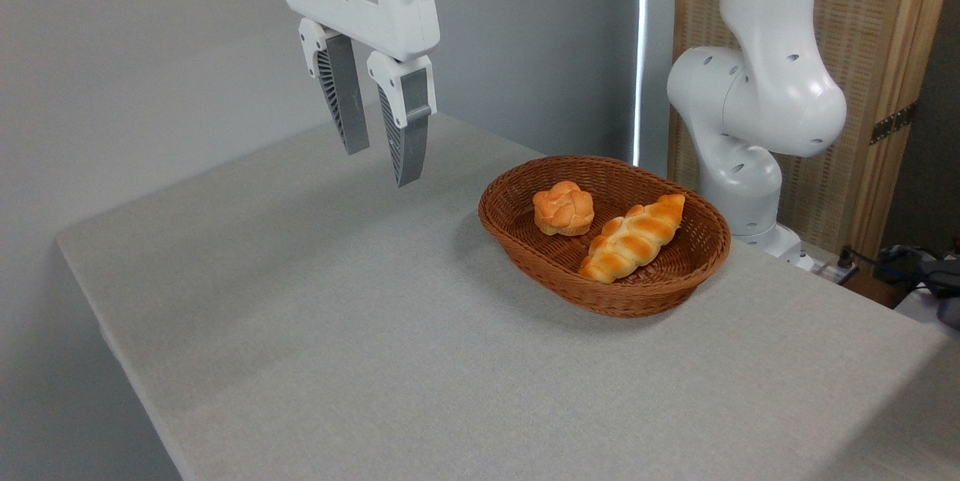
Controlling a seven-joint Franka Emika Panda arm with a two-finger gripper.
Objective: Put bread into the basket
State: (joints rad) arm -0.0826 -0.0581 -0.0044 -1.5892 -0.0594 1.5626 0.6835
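Grey wall behind grey table; wooden screen at right.

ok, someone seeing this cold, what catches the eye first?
Probably the brown wicker basket right of centre on the grey table, with the long braided bread lying inside it beside a small round bun. Next, the white gripper hanging over the table's far left, fingers apart and empty, well clear of the basket.
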